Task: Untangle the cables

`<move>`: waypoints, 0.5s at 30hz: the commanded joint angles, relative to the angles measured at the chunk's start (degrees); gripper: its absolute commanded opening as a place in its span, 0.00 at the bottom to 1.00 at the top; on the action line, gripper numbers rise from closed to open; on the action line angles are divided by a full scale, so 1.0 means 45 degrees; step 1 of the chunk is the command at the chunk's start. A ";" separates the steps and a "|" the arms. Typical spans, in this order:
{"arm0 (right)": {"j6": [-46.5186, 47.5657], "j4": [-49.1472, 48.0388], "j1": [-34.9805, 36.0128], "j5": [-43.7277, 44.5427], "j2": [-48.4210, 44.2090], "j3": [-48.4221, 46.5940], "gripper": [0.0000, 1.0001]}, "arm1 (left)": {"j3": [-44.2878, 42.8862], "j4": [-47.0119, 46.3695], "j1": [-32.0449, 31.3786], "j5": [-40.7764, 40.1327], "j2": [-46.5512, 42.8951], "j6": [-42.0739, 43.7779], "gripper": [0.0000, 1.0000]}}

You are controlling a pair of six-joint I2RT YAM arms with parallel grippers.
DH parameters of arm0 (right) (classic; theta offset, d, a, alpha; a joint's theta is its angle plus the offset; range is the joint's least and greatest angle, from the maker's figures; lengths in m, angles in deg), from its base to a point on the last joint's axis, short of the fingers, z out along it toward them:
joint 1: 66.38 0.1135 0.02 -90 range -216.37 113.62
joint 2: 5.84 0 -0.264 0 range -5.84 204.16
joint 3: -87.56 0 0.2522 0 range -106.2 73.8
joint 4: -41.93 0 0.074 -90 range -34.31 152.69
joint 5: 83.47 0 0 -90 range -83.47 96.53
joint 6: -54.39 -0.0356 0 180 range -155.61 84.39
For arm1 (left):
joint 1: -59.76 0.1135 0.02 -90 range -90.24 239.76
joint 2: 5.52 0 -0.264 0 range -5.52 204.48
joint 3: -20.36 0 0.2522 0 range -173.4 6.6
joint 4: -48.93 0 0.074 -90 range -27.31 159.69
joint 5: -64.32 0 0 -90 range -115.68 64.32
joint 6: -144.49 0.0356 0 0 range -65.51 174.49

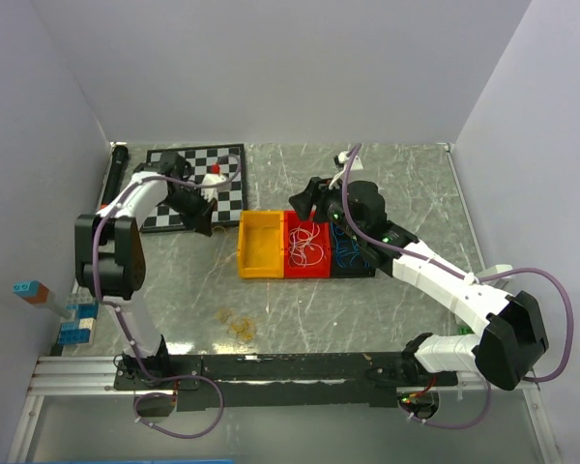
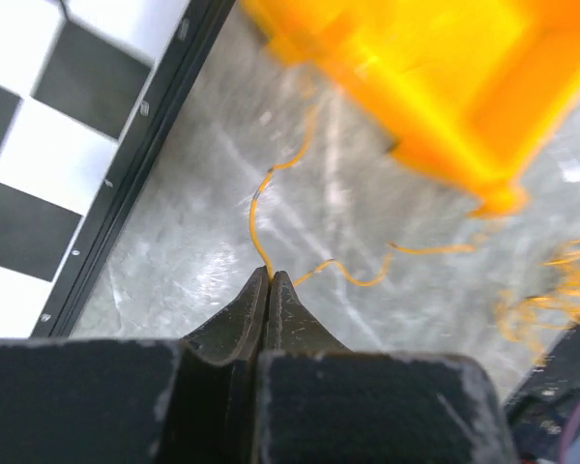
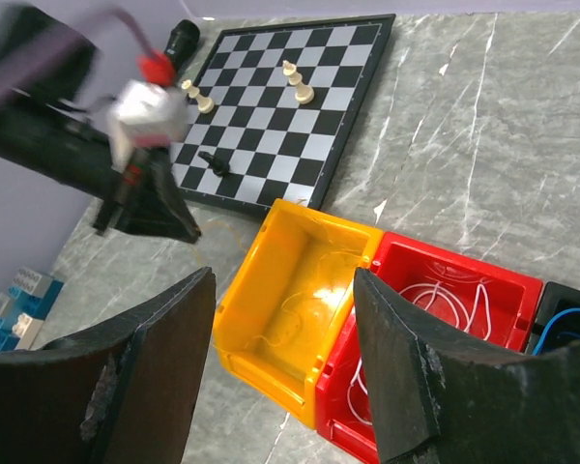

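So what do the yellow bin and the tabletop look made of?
Yellow bin: probably moulded plastic, glossy, given bright highlights and smooth rounded rims. Tabletop: grey with white veins and a soft sheen; stone or printed laminate, cannot tell which.

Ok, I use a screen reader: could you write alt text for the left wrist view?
The left gripper, jaws shut, pinches a thin yellow-tan wire that curls away over the grey marble table. A blurred yellow bin sits upper right, a chessboard edge upper left, more tangled wire far right.
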 commanded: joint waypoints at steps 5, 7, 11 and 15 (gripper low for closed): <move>-0.0040 -0.0552 -0.0100 0.0272 -0.0016 0.0416 0.66 | -0.1411 0.1086 -0.1513 0.1979 -0.2541 -0.1062 0.01; -0.0099 -0.0533 -0.0100 0.0370 -0.0016 0.0513 0.66 | -0.1684 0.1145 -0.2041 0.2057 -0.2640 -0.1335 0.01; -0.0138 -0.0513 -0.0120 0.0526 -0.0016 0.0689 0.66 | -0.1978 0.0970 -0.2804 0.2019 -0.2621 -0.1765 0.01; -0.0158 -0.0474 -0.0178 0.0605 -0.0036 0.0768 0.66 | -0.2076 0.0716 -0.3117 0.1940 -0.2231 -0.1941 0.01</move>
